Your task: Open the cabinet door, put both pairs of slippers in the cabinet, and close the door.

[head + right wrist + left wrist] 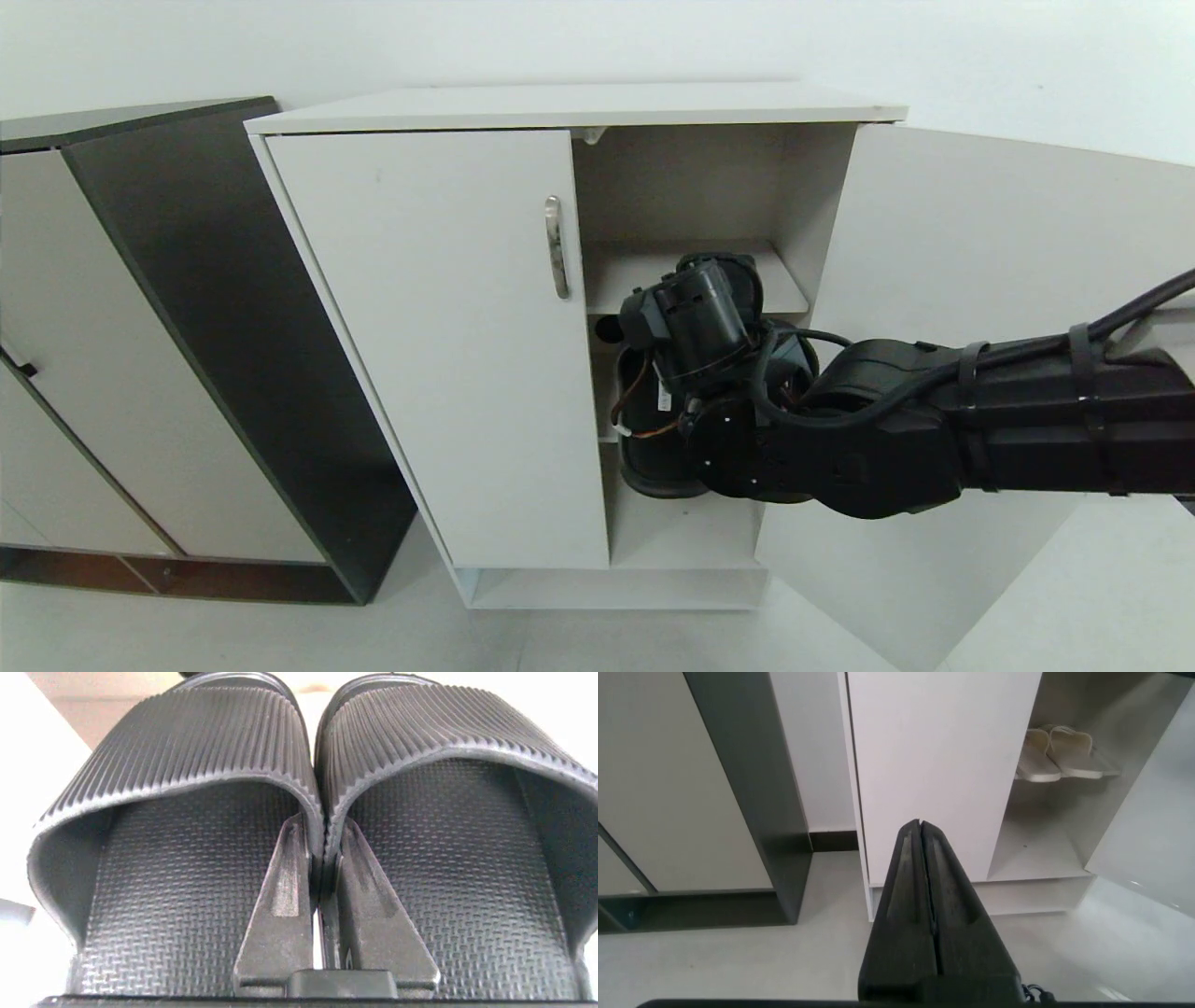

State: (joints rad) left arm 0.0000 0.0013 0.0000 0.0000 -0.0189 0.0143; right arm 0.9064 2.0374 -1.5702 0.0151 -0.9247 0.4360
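- From the head: white cabinet [579, 107], right door [980, 280] swung wide, left door [439, 355] shut.
- Same view: right arm [934, 439] inside the open half, black slippers [653, 467] hanging at its end, in front of the lower part of the opening. Apparently not yet set down.
- From the left wrist: left claw [920, 835] clenched on nothing, out in front of the cabinet and well apart from it.
- Farther in: white slippers [1064, 754] side by side on a shelf [1074, 781], above the bottom compartment.
- From the right wrist: right claw [322, 905] grasping the black slippers, pinching their two touching inner walls together, ribbed straps arching just above.
- Judged done: opening the door and stowing the white pair.
- Judged under way: placing the black pair, already within the opening but gripped.
- Judged left: resting the black pair on a shelf, letting go, drawing the arm out, shutting the right door.
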